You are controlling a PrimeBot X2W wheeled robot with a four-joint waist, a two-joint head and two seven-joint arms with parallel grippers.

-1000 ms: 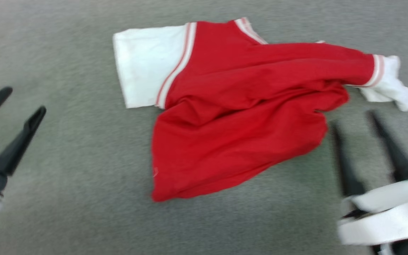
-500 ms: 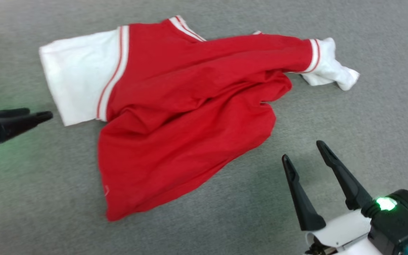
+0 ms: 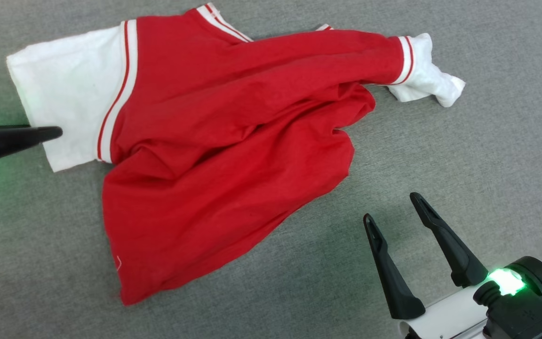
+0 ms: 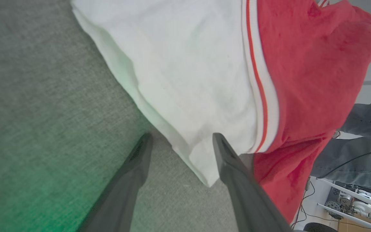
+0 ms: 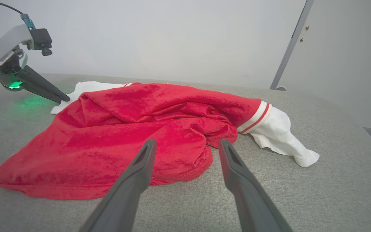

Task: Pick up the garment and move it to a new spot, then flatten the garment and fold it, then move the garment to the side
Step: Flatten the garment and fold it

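Head view: garment lies between left gripper, at its sleeve, and right gripper, both spread wide.

Bare grey surface is open right of and in front of the garment; the right gripper sits there, jaws spread, nothing close. The left gripper has jaws spread across the white sleeve edge, with clear surface on its outer side. Bunched folds rise mid-shirt.
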